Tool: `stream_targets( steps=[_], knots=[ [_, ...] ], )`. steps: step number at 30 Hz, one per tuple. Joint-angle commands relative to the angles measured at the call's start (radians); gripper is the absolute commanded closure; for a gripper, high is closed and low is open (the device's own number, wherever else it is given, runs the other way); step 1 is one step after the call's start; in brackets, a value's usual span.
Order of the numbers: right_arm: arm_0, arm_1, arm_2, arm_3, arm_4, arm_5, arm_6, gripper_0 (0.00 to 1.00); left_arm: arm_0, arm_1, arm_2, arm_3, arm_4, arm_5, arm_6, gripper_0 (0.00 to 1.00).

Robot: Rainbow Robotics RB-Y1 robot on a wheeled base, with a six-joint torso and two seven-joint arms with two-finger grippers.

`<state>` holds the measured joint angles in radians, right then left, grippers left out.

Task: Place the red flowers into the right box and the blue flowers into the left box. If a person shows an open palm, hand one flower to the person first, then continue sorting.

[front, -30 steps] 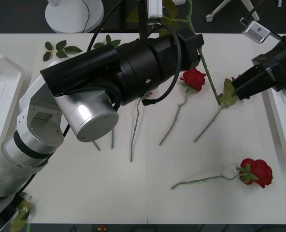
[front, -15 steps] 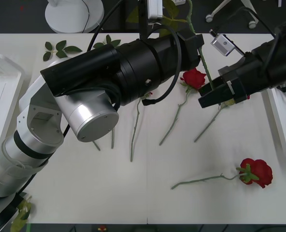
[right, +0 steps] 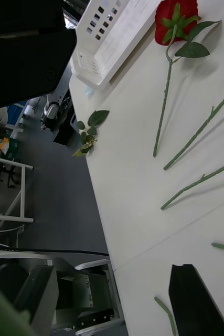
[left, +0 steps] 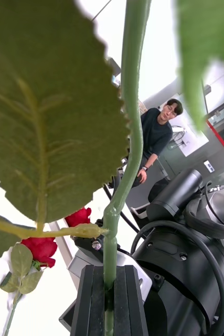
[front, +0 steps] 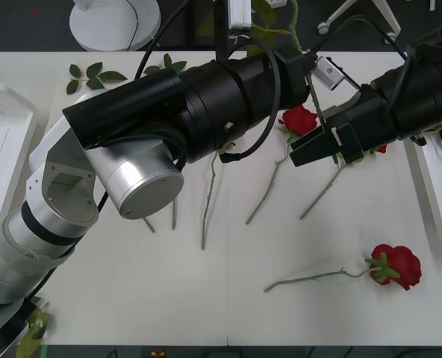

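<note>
Nearest the camera above the arms, a red artificial rose on a thin green stem lies flat at the table's front right, untouched. Farther in, the right gripper — black fingers, whose spread I cannot tell — hangs well above the white table, just beside a second red rose bloom whose stem runs down toward the front. To its right, the shallow white plastic right box sits at the table's edge; the matching left box sits at the far left. Beyond, the left gripper has its black fingers pressed onto a long green leafy flower stem, held upright — its bloom is not visible.
</note>
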<state>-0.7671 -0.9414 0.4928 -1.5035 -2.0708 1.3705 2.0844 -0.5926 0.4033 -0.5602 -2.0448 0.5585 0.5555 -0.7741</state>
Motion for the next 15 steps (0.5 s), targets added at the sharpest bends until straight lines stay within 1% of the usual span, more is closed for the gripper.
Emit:
stream_targets(
  steps=[1,2,12,13,14,15],
  knots=[
    [0.002,0.007,0.003,-0.035,0.014,-0.007,-0.040,0.95,-0.049,-0.024,-0.012,-0.014,-0.009,-0.015,-0.028,1.00],
    [0.002,0.007,0.004,-0.035,0.015,-0.005,-0.046,1.00,-0.049,-0.024,-0.012,-0.014,-0.009,-0.015,-0.028,1.00],
    [0.003,-0.008,0.009,-0.063,0.046,-0.007,-0.072,1.00,-0.049,-0.024,-0.012,-0.014,-0.009,-0.015,-0.028,1.00],
    [0.003,-0.010,0.007,-0.064,0.046,-0.007,-0.072,1.00,-0.049,-0.024,-0.012,-0.014,-0.009,-0.015,-0.028,0.98],
    [0.003,-0.010,0.007,-0.064,0.047,-0.007,-0.075,1.00,-0.049,-0.024,-0.012,-0.014,-0.009,-0.015,-0.028,0.57],
    [0.003,-0.010,0.009,-0.064,0.046,-0.007,-0.075,1.00,-0.049,-0.024,-0.012,-0.014,-0.009,-0.015,-0.028,0.35]
  ],
)
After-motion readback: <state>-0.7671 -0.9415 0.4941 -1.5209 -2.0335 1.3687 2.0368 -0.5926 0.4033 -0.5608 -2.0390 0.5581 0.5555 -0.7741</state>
